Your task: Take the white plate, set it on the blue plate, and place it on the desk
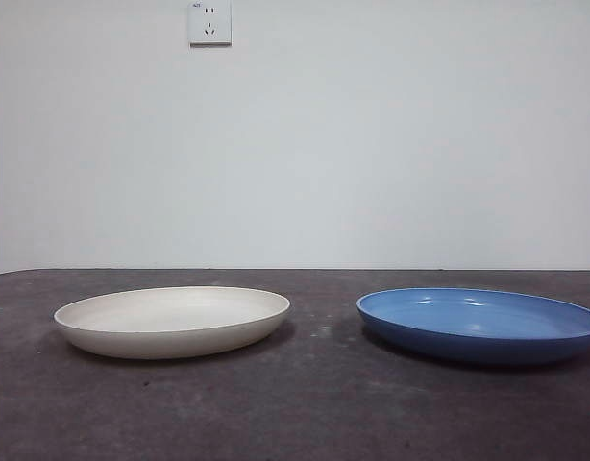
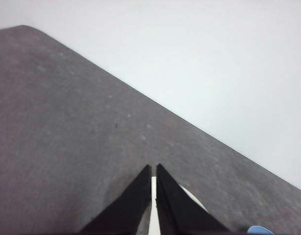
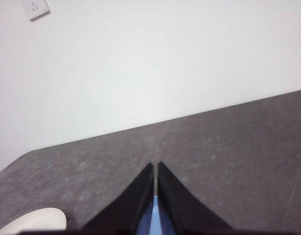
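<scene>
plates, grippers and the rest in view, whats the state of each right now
white plate: upright on the desk, empty, apart from the blue plate
blue plate: upright on the desk, empty, nothing stacked on it
left gripper: jaws shut, holding nothing, raised above the white plate
right gripper: jaws shut, holding nothing, raised above the blue plate
desk: bears both plates

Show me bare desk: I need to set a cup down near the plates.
Bare desk lies in the gap between the white plate and the blue plate, along the whole strip in front of both, and behind them toward the wall. Nowhere is crowded; only the plates take up room, and the blue one nearly reaches the picture's right edge.
</scene>
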Robot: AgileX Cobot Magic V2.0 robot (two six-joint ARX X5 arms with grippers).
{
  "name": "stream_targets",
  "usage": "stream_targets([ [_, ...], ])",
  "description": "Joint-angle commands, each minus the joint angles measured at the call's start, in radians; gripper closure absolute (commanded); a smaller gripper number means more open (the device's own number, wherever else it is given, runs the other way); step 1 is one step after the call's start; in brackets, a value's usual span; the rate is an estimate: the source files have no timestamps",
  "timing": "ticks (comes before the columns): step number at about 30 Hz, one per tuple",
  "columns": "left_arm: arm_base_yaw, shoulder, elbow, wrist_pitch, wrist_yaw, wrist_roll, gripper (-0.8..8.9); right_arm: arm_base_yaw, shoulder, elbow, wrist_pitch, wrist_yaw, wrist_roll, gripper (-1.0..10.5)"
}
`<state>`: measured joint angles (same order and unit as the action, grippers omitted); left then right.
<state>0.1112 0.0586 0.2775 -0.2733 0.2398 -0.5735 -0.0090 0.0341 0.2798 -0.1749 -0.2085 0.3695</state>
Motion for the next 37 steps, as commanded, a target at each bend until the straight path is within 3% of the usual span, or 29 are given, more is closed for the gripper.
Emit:
stream_targets([
  [1, 0.003, 0.049, 0.100, -0.021, 0.026, 0.097, 7.98, -0.002, 0.041, 0.088, -0.056, 0.000, -0.051, 9.4],
  [6, 0.002, 0.180, 0.256, -0.108, 0.116, 0.223, 7.98, -0.002, 0.156, 0.249, -0.197, -0.006, -0.126, 9.4],
  [16, -0.018, 0.484, 0.515, -0.369, 0.346, 0.424, 7.98, -0.001, 0.456, 0.559, -0.530, -0.139, -0.314, 9.4],
  [23, -0.104, 0.649, 0.663, -0.598, 0.372, 0.575, 7.98, 0.006, 0.615, 0.684, -0.696, -0.295, -0.396, 9.4],
  [27, -0.178, 0.707, 0.695, -0.682, 0.373, 0.637, 7.98, 0.039, 0.668, 0.706, -0.765, -0.317, -0.424, 9.4],
  [37, -0.251, 0.746, 0.695, -0.724, 0.372, 0.663, 7.78, 0.118, 0.724, 0.708, -0.883, -0.315, -0.467, 9.4],
])
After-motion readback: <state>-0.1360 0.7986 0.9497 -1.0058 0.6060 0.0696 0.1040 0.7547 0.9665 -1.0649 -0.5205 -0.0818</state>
